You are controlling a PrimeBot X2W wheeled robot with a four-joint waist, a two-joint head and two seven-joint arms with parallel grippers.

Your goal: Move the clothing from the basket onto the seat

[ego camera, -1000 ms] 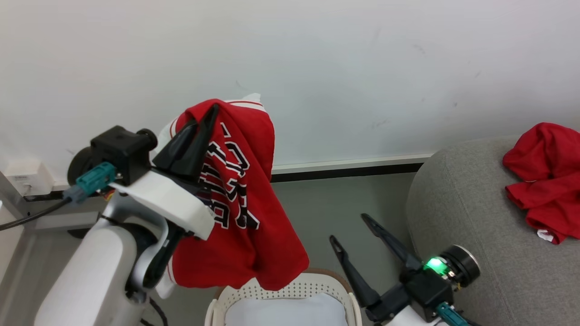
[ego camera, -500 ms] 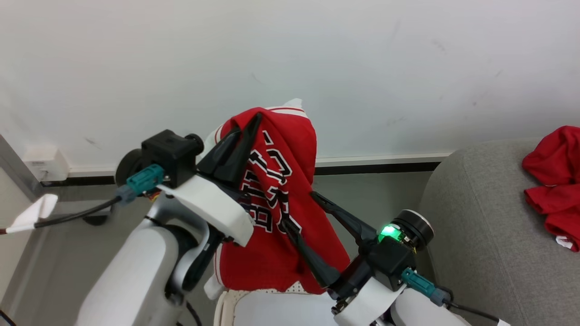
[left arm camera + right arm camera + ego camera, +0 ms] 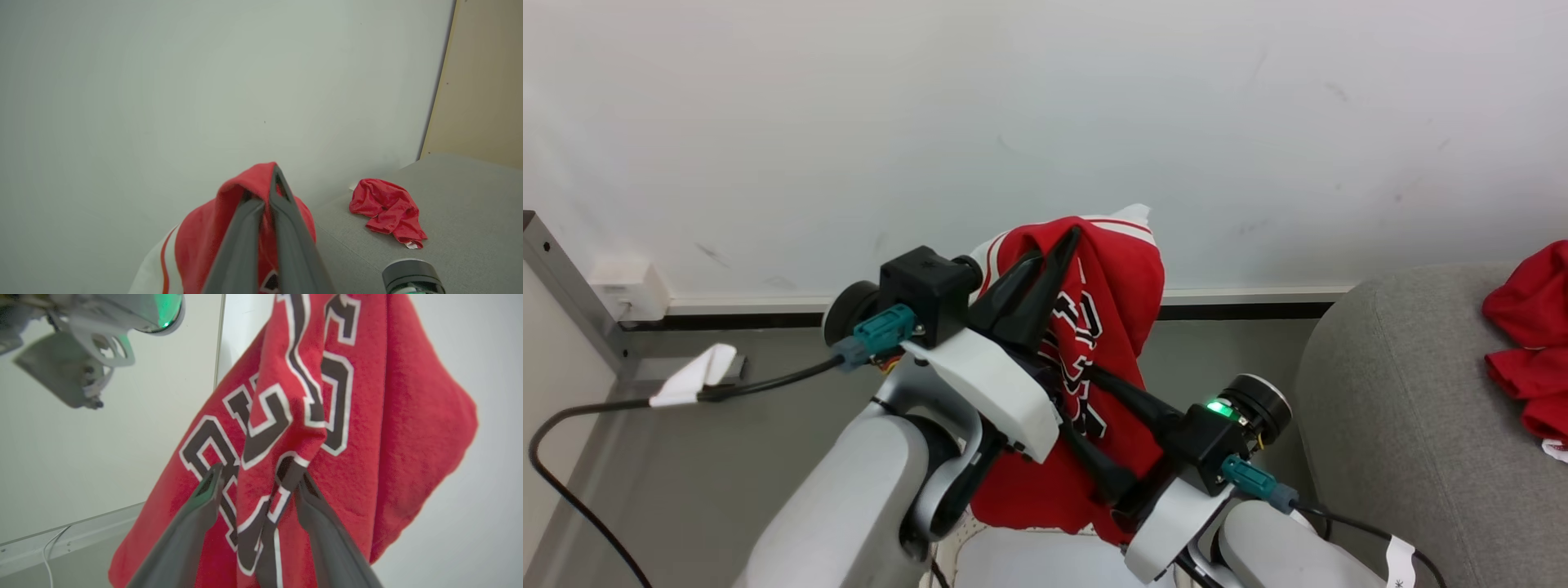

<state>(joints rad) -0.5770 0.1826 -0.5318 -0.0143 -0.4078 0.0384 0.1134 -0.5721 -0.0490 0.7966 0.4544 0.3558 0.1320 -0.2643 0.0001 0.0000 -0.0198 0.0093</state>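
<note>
The red jersey [image 3: 1123, 278] with black-and-white lettering hangs in the air, and my left gripper [image 3: 1068, 238] is shut on its top fold. The left wrist view shows those fingers [image 3: 273, 192] pinched together on the red cloth [image 3: 204, 237], which has a white, red-striped edge. My right gripper [image 3: 1080, 402] is open lower down, its fingers [image 3: 206, 490] either side of a lettered fold of the jersey [image 3: 367, 416]. A plain red garment [image 3: 1531, 343] lies on the grey seat [image 3: 1380, 425]. A sliver of the basket [image 3: 956, 539] shows below the jersey.
A pale pad [image 3: 1037, 563] lies in the basket. A white wall with a dark skirting [image 3: 1241, 309] runs behind. A black cable [image 3: 596, 408] crosses the grey floor at left, near a metal post [image 3: 572, 286]. A tan panel [image 3: 482, 81] stands beyond the seat.
The camera has turned, shifting the scene. My right gripper has moved sideways to the hanging jersey and now straddles a fold. The left gripper keeps its hold.
</note>
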